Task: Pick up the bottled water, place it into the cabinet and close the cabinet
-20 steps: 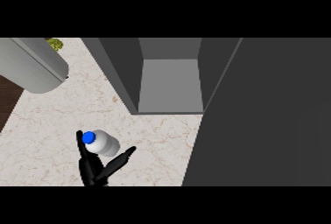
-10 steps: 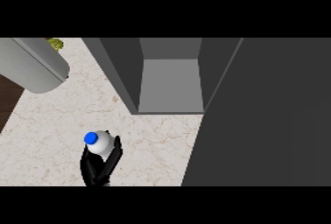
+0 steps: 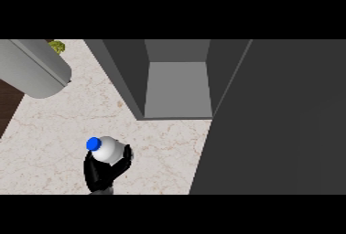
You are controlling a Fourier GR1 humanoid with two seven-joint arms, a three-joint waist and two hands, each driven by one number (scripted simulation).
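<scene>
One step looks done: my left hand (image 3: 100, 172) curls round the bottled water (image 3: 108, 151); cabinet (image 3: 128, 75) stands open, placing and closing remain.

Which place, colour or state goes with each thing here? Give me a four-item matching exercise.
Things:
1. cap
2. cabinet
3. left hand
4. grey cylinder

Matches:
A. upper left of the view
B. blue
C. open
D. curled round the bottle

Pairs: 1-B, 2-C, 3-D, 4-A
</scene>
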